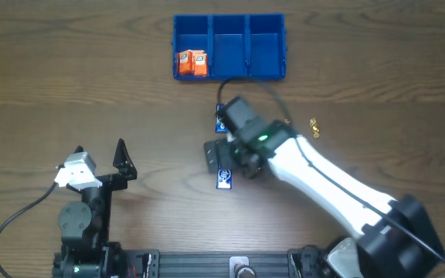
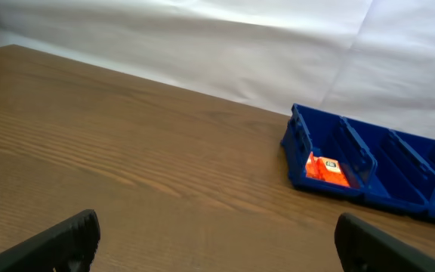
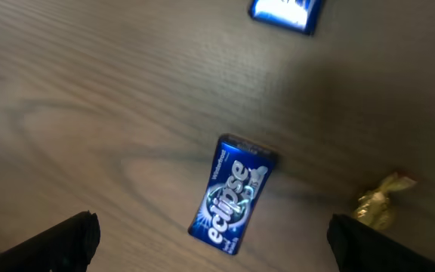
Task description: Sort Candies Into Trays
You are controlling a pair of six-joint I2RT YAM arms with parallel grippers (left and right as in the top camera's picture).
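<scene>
A blue three-compartment tray [image 1: 229,73] sits at the far centre of the table, with two orange candies [image 1: 191,64] in its left bin; the left wrist view shows the tray [image 2: 368,170] and the orange candies [image 2: 325,171] too. My right gripper [image 1: 224,161] hangs open above a blue gum pack [image 3: 232,195], which lies flat on the wood between its fingers [image 3: 59,242]. The same pack [image 1: 224,178] shows in the top view. A second blue pack [image 1: 221,123] [image 3: 286,13] lies nearer the tray. A gold-wrapped candy [image 3: 380,205] lies beside the first pack. My left gripper [image 1: 99,161] [image 2: 217,230] stands open and empty at the near left.
Another gold-wrapped candy [image 1: 314,127] lies on the wood right of the right arm. The tray's middle and right bins hold nothing. Bare brown table [image 1: 76,85] stretches across the left half.
</scene>
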